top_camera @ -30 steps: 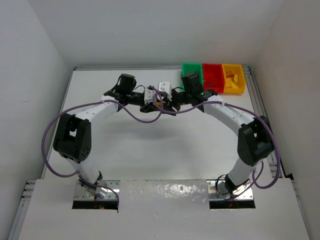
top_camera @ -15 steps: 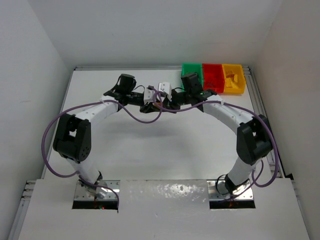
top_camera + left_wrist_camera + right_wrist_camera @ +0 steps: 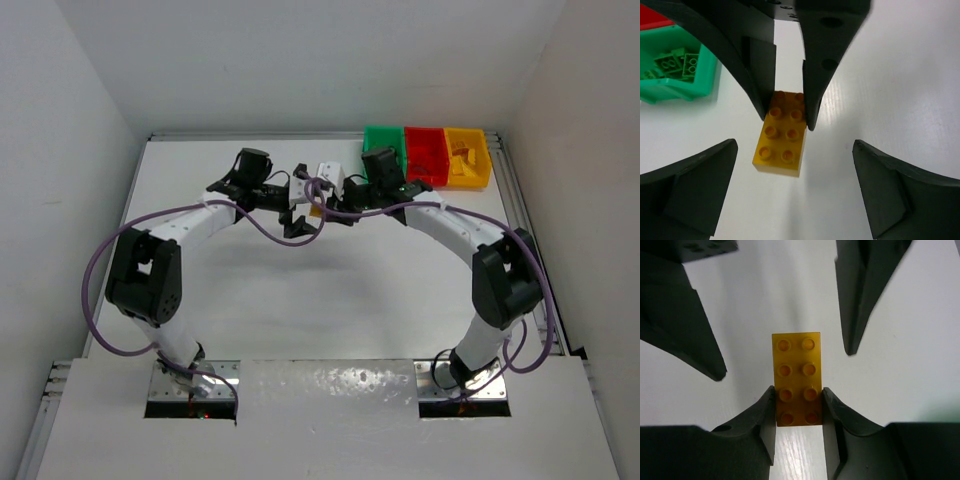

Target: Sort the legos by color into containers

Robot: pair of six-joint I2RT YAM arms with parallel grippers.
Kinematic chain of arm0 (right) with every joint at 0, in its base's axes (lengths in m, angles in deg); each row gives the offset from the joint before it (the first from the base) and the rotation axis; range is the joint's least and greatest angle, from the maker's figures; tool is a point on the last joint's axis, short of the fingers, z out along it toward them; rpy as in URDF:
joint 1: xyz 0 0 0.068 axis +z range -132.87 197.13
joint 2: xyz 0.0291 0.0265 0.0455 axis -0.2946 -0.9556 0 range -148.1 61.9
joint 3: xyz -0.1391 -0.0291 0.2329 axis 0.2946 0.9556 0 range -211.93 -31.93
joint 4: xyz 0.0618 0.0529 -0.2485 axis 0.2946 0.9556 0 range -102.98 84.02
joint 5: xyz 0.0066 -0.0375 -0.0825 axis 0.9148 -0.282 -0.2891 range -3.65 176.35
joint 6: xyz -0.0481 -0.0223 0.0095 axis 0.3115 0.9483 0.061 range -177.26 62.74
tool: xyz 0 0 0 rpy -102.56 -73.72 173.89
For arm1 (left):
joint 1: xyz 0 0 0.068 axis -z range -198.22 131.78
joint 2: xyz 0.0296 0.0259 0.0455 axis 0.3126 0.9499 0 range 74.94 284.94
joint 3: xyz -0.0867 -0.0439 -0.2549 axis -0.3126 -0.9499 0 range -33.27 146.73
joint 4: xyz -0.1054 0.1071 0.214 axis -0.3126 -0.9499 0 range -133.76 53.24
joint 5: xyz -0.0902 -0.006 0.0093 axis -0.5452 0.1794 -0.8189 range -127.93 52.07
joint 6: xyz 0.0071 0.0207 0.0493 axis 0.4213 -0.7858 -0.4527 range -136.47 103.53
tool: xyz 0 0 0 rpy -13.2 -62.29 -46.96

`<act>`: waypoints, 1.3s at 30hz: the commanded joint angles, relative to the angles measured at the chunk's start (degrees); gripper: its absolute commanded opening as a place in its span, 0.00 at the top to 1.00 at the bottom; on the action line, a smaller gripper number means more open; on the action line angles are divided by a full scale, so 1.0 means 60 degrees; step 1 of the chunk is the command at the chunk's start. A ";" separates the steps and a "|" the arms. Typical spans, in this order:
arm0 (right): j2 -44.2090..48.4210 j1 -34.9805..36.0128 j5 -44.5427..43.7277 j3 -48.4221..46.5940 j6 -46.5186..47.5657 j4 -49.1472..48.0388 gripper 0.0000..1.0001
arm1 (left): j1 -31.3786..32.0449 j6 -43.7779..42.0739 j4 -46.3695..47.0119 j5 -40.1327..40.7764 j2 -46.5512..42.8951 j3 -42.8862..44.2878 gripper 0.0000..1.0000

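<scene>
Right wrist shows orange brick (image 3: 796, 365) seemingly pinched in right end effector (image 3: 798, 401).

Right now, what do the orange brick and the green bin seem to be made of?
Orange brick: likely hard moulded plastic, semi-gloss; crisp studs, soft highlights on top. Green bin: probably plastic too, smooth and slightly shiny; thin, evenly coloured walls.

Yellow-orange brick (image 3: 796, 370), two-by-four, studs up, one end pinched in right gripper (image 3: 798, 407). Green bricks (image 3: 672, 62) lie in green bin (image 3: 384, 132). Red bin (image 3: 425, 150) and yellow bin (image 3: 467, 158) adjoin it in a row.
</scene>
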 commanded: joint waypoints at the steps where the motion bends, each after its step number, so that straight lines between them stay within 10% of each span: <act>1: 0.0273 -0.0363 -0.0551 0.0343 -0.0929 -0.0845 1.00 | -0.0068 -0.0046 0.0344 0.0510 -0.0666 -0.0016 0.00; 7: 0.0814 -0.1549 -0.1355 0.1339 -0.3125 -0.2792 1.00 | -0.0317 0.1703 0.2298 0.2250 -0.1324 -0.1113 0.00; 13: -0.0322 -0.2313 -0.7355 -0.0117 -0.5996 -0.2684 1.00 | -0.0302 0.5357 0.4578 0.6907 -0.1341 -0.1775 0.00; 20: -0.2566 -0.3160 -1.1856 -0.2934 -0.5999 -0.2517 1.00 | -0.0302 0.5637 0.4739 0.6927 -0.1750 -0.2390 0.00; 36: -0.5761 -0.5067 -1.1158 -0.6541 -0.4889 -0.2048 1.00 | -0.0302 0.5900 0.4578 0.7293 -0.1517 -0.2624 0.00; 39: -0.5908 -0.5111 -1.0849 -0.6351 -0.4389 -0.2179 0.86 | -0.0302 0.5959 0.4578 0.7337 -0.1443 -0.2581 0.00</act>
